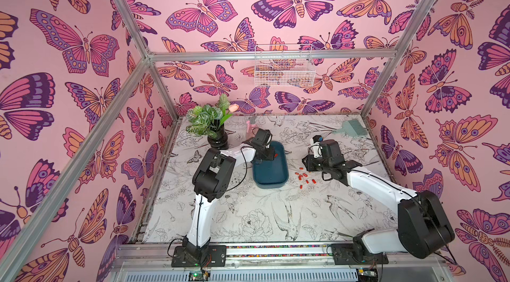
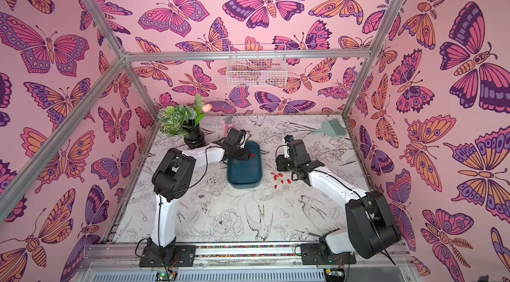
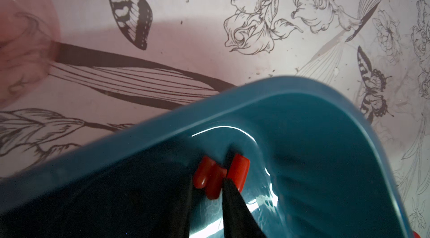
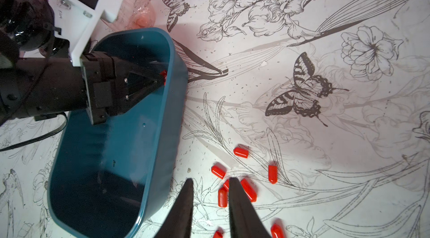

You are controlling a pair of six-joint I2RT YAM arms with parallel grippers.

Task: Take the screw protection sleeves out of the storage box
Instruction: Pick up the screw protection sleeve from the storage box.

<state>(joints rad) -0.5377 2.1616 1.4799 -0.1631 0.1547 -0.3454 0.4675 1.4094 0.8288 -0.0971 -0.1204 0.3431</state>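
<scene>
1. Presently the storage box (image 1: pixel 270 185) is sitting on the patterned table (image 1: pixel 248 211) between the two arms, as both top views show.
2. The left gripper (image 3: pixel 207 181) is reaching down inside the box at its far end, with its tips close to the curved end wall.
3. Its jaws are standing only a narrow way apart. Three screw protection sleeves (image 3: pixel 239 171) are lying bunched at the tips: two are sitting between the fingers and one is resting just outside a finger. I cannot tell whether any of them is being pinched.
4. The right gripper (image 4: pixel 210 184) is hovering over the table just beside the box's long right-hand side. Its jaws are parted narrowly and are holding nothing, with bare tabletop showing in the gap.
5. The scattered sleeves (image 4: pixel 249 189) are lying loose on the table outside the box, under and around the right gripper's tips. Eight of them are showing in the right wrist view, and one is peeking out from behind a finger.
</scene>
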